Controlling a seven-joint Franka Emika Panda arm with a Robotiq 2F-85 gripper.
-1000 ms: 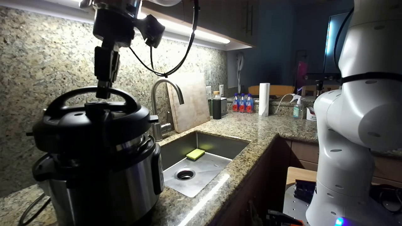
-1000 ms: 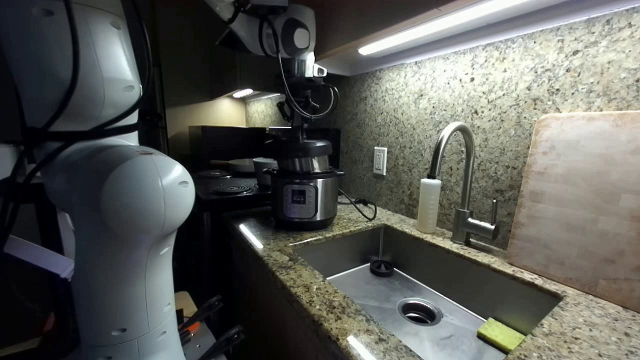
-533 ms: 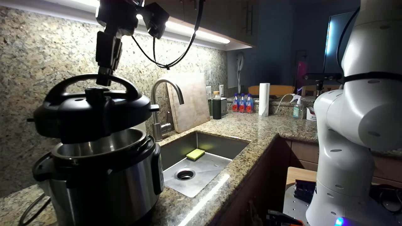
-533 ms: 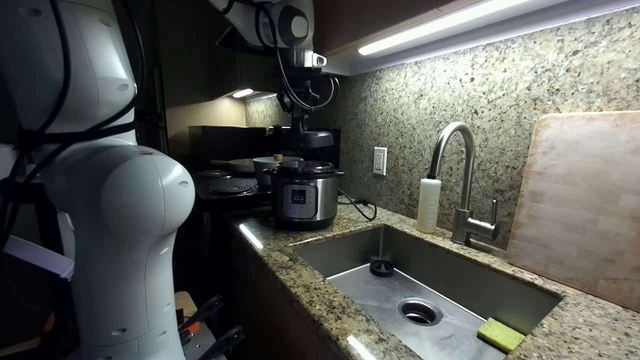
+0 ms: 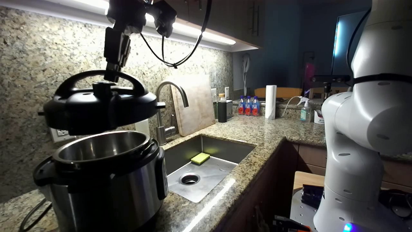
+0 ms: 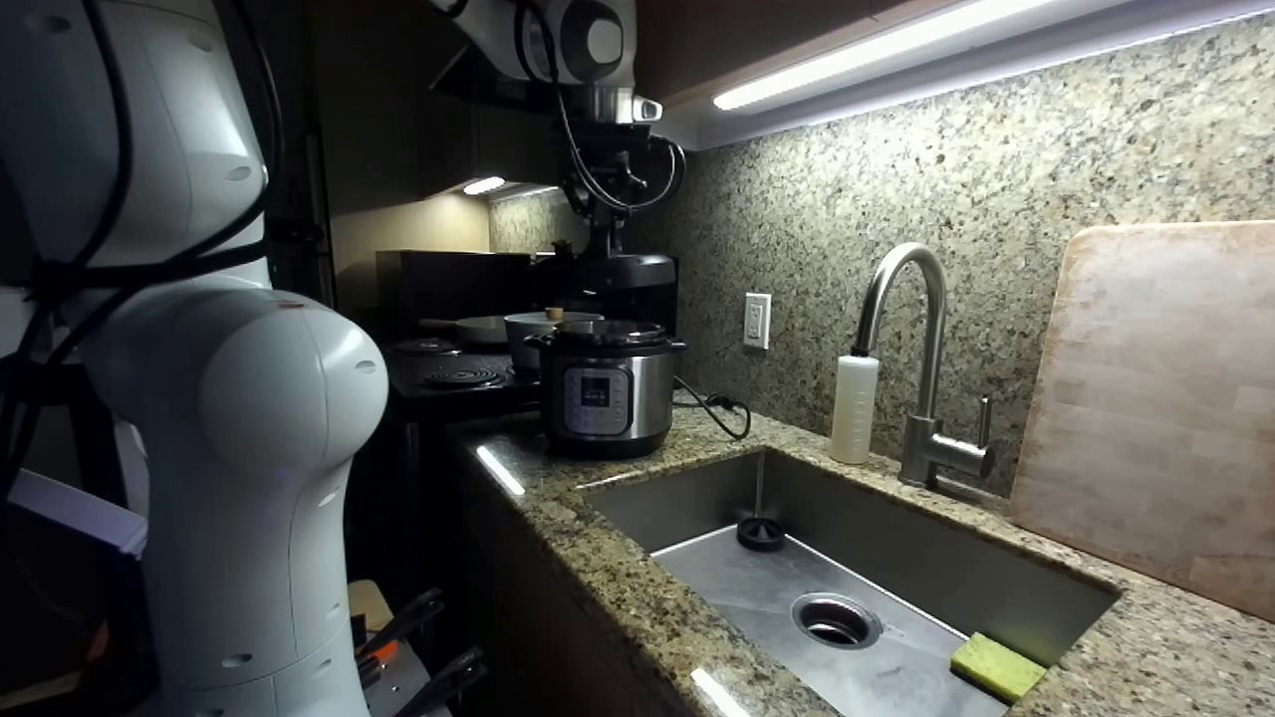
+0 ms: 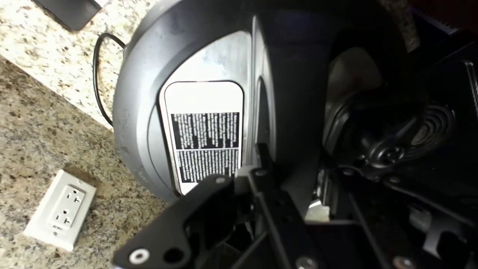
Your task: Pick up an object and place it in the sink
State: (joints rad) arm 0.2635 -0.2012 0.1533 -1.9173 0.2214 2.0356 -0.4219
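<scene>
The object, a black domed lid (image 5: 103, 108) with an arched handle, hangs above the steel cooker pot (image 5: 138, 190), with a gap over its rim. My gripper (image 5: 112, 75) is shut on the top of that handle, seen also in the wrist view, where the gripper (image 7: 293, 160) straddles the handle and the lid's labelled top (image 7: 205, 101) fills the middle. Tilt of the lid is slight. In an exterior view the lid (image 6: 633, 271) is a dark shape over the cooker. Beside the cooker lies the sink (image 6: 697, 488), a steel basin with a round drain (image 6: 837, 619).
A curved faucet (image 5: 159, 106) rises behind the sink, near a leaning cutting board (image 5: 194, 106) and a soap bottle (image 6: 854, 408). In the basin are a yellow sponge (image 6: 996, 665) and a black ring-shaped piece (image 6: 760, 533). Cabinets (image 5: 225, 19) overhang the counter.
The lid has risen with my gripper from just over the cooker, uncovering its steel inner rim. Over the last half second it has also shifted slightly toward the sink side.
</scene>
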